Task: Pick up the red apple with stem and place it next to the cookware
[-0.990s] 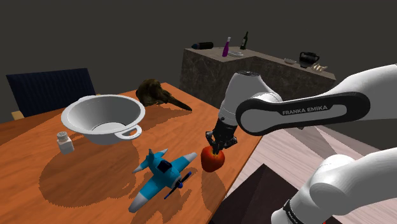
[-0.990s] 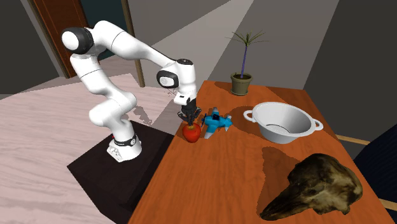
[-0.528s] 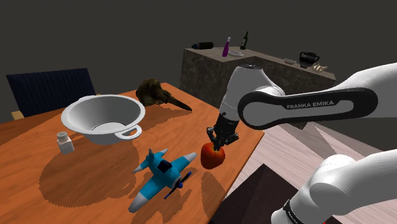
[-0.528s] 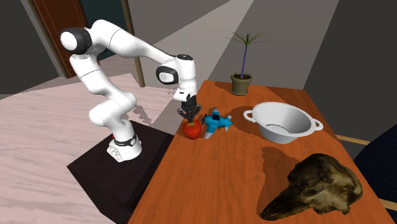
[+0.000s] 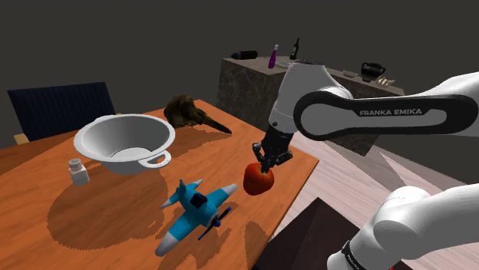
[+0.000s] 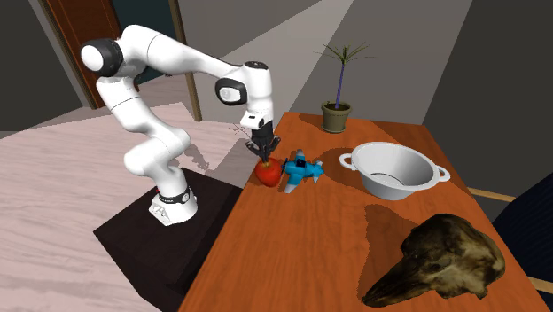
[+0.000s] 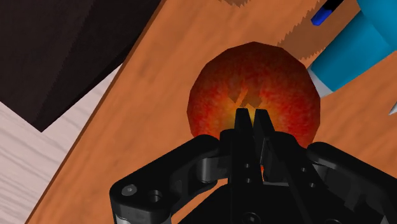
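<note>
Gripper [image 5: 268,159] is clamped on top of the red apple [image 5: 259,179], which hangs above the table [image 5: 31,180] edge beside the toy plane [image 5: 193,209]; advise a smooth, high carry (narrow hold) to the white pot [image 5: 123,142].

Only legible text: "FRANKA EMIKA", white capitals on the dark band of the arm [image 5: 394,112], just past the table [image 5: 31,176] edge, shoulder view's right. Nothing else readable.
</note>
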You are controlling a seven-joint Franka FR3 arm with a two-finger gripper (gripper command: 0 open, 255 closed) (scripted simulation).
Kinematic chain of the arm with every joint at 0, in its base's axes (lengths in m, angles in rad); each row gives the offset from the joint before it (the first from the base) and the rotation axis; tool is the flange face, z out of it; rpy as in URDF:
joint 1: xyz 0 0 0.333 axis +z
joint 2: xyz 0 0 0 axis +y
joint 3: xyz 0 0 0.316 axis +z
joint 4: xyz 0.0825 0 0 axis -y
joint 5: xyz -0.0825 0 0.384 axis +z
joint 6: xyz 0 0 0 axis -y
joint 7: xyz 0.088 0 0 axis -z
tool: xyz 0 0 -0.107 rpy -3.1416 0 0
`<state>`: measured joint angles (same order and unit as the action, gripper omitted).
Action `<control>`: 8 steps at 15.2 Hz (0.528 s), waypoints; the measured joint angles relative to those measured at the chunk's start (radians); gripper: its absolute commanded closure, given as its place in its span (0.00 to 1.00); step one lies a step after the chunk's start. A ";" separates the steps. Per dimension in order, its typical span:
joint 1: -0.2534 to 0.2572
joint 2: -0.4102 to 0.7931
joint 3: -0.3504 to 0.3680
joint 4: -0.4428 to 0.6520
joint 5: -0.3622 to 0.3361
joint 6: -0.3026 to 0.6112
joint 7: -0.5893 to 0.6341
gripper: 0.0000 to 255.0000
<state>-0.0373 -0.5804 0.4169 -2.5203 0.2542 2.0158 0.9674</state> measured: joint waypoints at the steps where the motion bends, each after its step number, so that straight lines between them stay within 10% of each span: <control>1: 0.000 -0.005 -0.003 0.011 -0.001 -0.016 0.001 1.00; 8: -0.006 -0.020 -0.023 0.092 -0.016 -0.113 0.002 1.00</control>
<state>-0.0433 -0.6006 0.3938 -2.4281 0.2384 1.9033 0.9690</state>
